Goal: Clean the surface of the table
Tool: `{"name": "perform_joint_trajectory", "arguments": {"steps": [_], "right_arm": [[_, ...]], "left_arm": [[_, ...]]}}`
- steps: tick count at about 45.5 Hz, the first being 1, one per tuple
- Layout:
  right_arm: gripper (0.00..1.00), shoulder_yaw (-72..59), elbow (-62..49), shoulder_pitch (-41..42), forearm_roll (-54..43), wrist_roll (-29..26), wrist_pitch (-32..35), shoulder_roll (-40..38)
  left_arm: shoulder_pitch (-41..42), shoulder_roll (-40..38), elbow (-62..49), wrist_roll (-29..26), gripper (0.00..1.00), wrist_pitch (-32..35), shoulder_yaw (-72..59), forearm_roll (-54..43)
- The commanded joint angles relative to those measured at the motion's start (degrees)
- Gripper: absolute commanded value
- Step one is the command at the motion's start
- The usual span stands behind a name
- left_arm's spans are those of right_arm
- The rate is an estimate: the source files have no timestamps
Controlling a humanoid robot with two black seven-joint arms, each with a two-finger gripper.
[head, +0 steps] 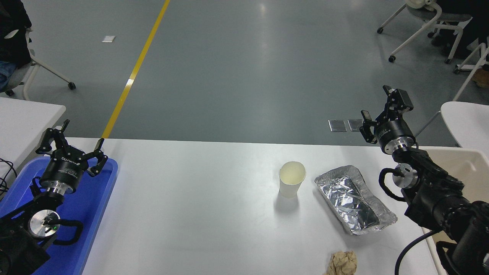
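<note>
Room: grey glossy floor (237, 76) with ceiling-light glare, a yellow line (133, 72) running diagonally from the top down to the worktop's far left corner, a small white scrap (109, 38) on the floor left of the line, and two metal floor plates (345, 125) just past the far edge at right. Wheeled chairs stand at the top left (34, 72) and top right (424, 23); a person's dark clothing shows at both top corners. The worktop (191, 198), matte white, fills the lower half of the view from the blue tray to the beige bin. A second white table (23, 118) sits apart at far left; another white tabletop edge (466, 122) at far right. On the worktop, right of centre: an upright white paper cup (292, 178), a crumpled foil tray (353, 198) just beside it to the right, not touching, and a brown crumpled paper ball (342, 262) at the near edge, partly cut off. Blue tray (95, 206) lies at the left edge; beige bin (458, 164) at the right edge. Left gripper (78, 143) hangs over the blue tray, fingers spread, holding nothing. Right gripper (382, 109) is raised past the far right edge, over the floor, fingers spread, empty.
</note>
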Motion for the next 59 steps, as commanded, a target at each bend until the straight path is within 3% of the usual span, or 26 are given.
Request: {"name": "perform_joint_trajectory", "arguments": {"steps": [1,40,59], "right_arm": [[0.99,-0.04,0.06,-0.02,-0.45,0.0,-0.01,-0.43],[0.99,-0.48,-0.03,-0.55,-0.72,0.09,0.08,-2.01],[0.99,-21.3,0.67,3.67,-2.39,0.17,0.6,-8.78]], "left_arm": [[0.0,-0.02,0.0,0.0,1.0,0.0,0.0,0.02],[0.0,-0.02,0.0,0.0,1.0,0.0,0.09,0.02],[0.0,-0.02,0.0,0.0,1.0,0.0,0.09,0.02]]}}
